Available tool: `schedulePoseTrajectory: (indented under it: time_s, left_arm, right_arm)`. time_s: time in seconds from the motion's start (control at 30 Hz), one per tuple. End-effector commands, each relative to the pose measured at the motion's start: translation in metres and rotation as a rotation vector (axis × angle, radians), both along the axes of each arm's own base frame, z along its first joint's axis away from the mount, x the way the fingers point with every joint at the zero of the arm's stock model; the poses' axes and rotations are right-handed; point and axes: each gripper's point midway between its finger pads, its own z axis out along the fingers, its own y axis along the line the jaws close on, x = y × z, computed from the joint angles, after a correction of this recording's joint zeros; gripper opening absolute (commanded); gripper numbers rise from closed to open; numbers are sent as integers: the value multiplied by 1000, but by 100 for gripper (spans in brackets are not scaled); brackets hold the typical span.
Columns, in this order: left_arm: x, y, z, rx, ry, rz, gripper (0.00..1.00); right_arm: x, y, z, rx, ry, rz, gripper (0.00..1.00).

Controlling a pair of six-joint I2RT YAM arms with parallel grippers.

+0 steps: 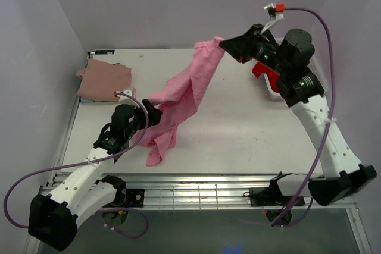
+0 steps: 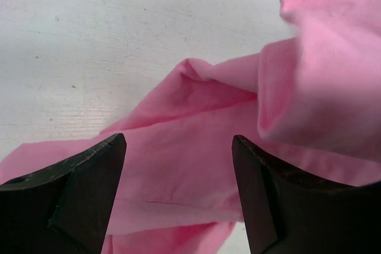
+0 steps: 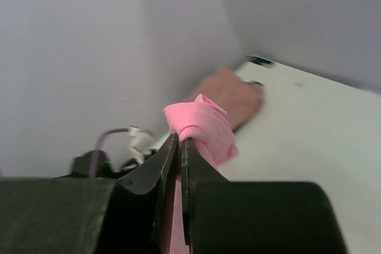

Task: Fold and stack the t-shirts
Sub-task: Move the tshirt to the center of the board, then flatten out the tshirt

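A bright pink t-shirt [image 1: 184,90] hangs stretched from upper right down to the table's middle left. My right gripper [image 1: 224,46] is shut on its top end and holds it high; the pinched bunch [image 3: 199,123] sticks out past the closed fingertips. My left gripper [image 1: 156,113] is open, its fingers either side of the shirt's lower folds [image 2: 178,165]; whether they touch the cloth I cannot tell. A dusty rose t-shirt [image 1: 104,81] lies folded at the table's far left corner, also seen in the right wrist view [image 3: 232,93].
A red cloth [image 1: 264,72] sits in a white basket [image 1: 272,94] at the right edge, mostly hidden behind my right arm. Grey walls close in the table on three sides. The white table [image 1: 256,129] shows bare surface on the right half.
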Motion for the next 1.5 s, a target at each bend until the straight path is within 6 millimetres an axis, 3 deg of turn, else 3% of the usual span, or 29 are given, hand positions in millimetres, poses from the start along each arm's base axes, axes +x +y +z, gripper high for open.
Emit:
schedulePoseTrajectory:
  time_s: [0.0, 0.03, 0.07, 0.17, 0.27, 0.3, 0.33, 0.4, 0.43, 0.5, 0.53, 0.57, 0.7, 0.73, 0.83, 0.87, 0.97, 1.17, 1.33, 1.47]
  left_arm:
    - [-1, 1, 4, -12, -18, 5, 82]
    - [-1, 1, 4, -12, -18, 2, 82]
    - [0, 0, 2, -10, -17, -2, 82]
    - [0, -3, 1, -15, -18, -17, 82]
    - [3, -1, 3, -18, -16, 4, 82]
    - [3, 1, 3, -15, -13, 15, 82]
    - [5, 5, 7, -12, -21, 42, 82]
    - [5, 11, 7, -2, -4, 75, 83]
    - [7, 15, 10, 9, -4, 99, 83]
    - [7, 21, 15, 22, 17, 136, 85]
    - [8, 24, 12, 37, 40, 153, 85]
    - [9, 27, 15, 53, 55, 172, 85]
    - [9, 25, 6, 61, 96, 167, 85]
    - [8, 24, 4, 54, 97, 161, 85]
    - [4, 17, -1, 21, 81, 122, 85]
    - [5, 15, 4, 2, 59, 118, 85]
    - [3, 13, -4, 2, 68, 101, 85]
    - [4, 12, -14, 33, 119, 95, 84]
    - [2, 16, -12, 36, 87, 103, 84]
    - [1, 18, -10, 41, 73, 103, 84]
  right_arm:
    - [30, -110, -49, -160, 23, -632, 8]
    - [31, -135, -69, -200, 69, -757, 8]
    - [25, -175, -103, -282, 146, -946, 8]
    - [3, -233, -149, -444, 266, -1205, 8]
    - [-6, -251, -179, -568, 336, -1280, 8]
    - [-8, -252, -196, -628, 373, -1269, 10]
    - [-4, -249, -214, -685, 406, -1249, 29]
    - [1, -243, -246, -772, 457, -1203, 53]
    - [7, -233, -264, -840, 464, -1145, 64]
    - [15, -199, -286, -858, 432, -999, 70]
    - [17, -178, -298, -879, 416, -892, 83]
    - [19, -163, -304, -875, 400, -829, 84]
    - [20, -85, -324, -834, 324, -528, 81]
    - [17, -62, -333, -838, 325, -445, 74]
    - [7, -23, -353, -903, 306, -332, 60]
    - [7, -10, -348, -900, 283, -310, 58]
    - [-7, 32, -356, -928, 237, -209, 57]
    - [-29, 78, -406, -1007, 270, -87, 58]
    - [-40, 114, -426, -1015, 243, -14, 66]
    - [-39, 126, -435, -1026, 235, 13, 67]
